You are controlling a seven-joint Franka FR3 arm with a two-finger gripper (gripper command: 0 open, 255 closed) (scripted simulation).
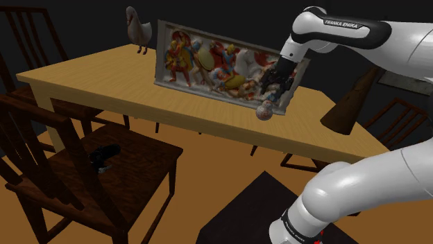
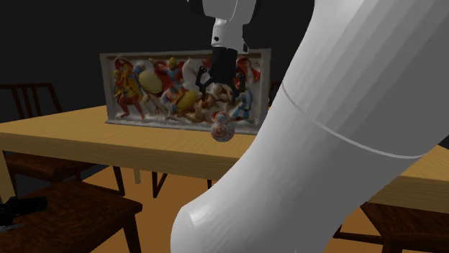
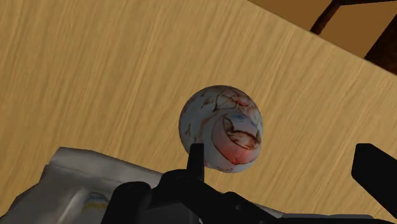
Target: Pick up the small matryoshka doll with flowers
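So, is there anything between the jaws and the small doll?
Nothing. In the second exterior view the open jaws hang right above the doll, with only air between them.

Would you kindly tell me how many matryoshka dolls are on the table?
1. The doll stands on the table in front of the painted relief panel, just below the open gripper. Another could be hidden behind the panel.
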